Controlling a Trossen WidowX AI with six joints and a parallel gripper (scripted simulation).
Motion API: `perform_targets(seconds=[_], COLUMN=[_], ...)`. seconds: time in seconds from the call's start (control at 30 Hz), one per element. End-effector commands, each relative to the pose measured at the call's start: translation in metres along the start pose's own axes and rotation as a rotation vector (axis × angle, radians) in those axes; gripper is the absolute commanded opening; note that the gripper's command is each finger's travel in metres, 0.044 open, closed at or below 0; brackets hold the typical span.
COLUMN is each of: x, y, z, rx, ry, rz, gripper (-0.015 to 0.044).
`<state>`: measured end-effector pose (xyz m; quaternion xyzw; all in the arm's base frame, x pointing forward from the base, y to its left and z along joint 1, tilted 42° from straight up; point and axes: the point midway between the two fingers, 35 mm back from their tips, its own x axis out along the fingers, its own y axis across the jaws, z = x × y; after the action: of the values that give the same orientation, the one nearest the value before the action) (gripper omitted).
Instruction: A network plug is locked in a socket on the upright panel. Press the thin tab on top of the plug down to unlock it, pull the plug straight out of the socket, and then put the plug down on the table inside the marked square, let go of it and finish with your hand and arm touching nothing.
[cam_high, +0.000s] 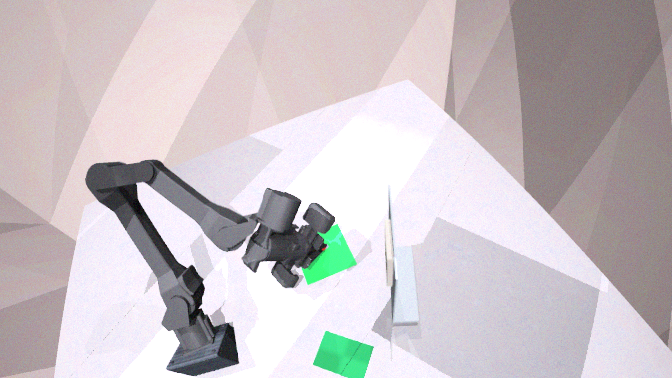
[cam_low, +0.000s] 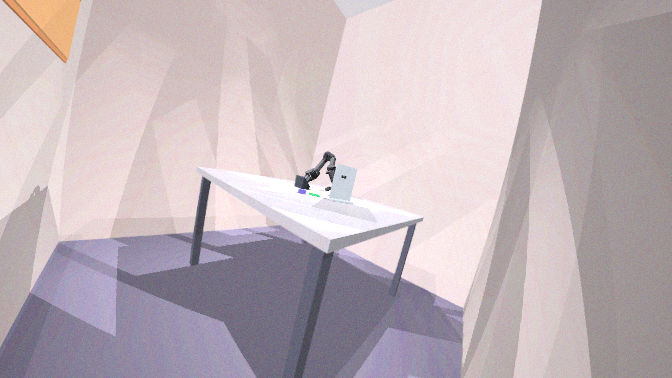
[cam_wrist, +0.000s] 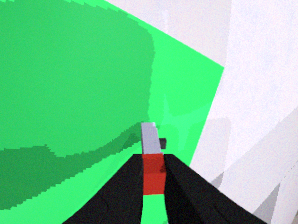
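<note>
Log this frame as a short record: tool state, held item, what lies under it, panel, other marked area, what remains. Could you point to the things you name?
tool (cam_high: 322, 250) (cam_wrist: 152, 163): shut on the plug
held item: plug (cam_wrist: 153, 175), red with a grey part reaching out past the fingertips
beneath in wrist view: green square (cam_high: 337, 255) (cam_wrist: 187, 95)
plug touching the square: cannot tell
panel: upright panel (cam_high: 390, 205) (cam_low: 343, 187), standing apart from the tool
other marked area: second green patch (cam_high: 337, 352)
remaining: release the plug on the table inside the marked square, then end touching nothing
</note>
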<state>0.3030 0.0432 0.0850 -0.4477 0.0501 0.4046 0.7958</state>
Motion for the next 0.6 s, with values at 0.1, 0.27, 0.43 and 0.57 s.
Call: perform_targets(seconds=[0.1, 0.27, 0.43, 0.57], x=[0.0012, 0.0012, 0.0012, 0.0012], y=[0.0003, 0.0003, 0.0003, 0.0003], z=[0.0002, 0.0002, 0.0002, 0.0002], rx=[0.0, 0.0, 0.0, 0.0], ry=[0.0, 0.0, 0.0, 0.0], rz=[0.0, 0.0, 0.0, 0.0], gripper=[0.0, 0.0, 0.0131, 0.0156])
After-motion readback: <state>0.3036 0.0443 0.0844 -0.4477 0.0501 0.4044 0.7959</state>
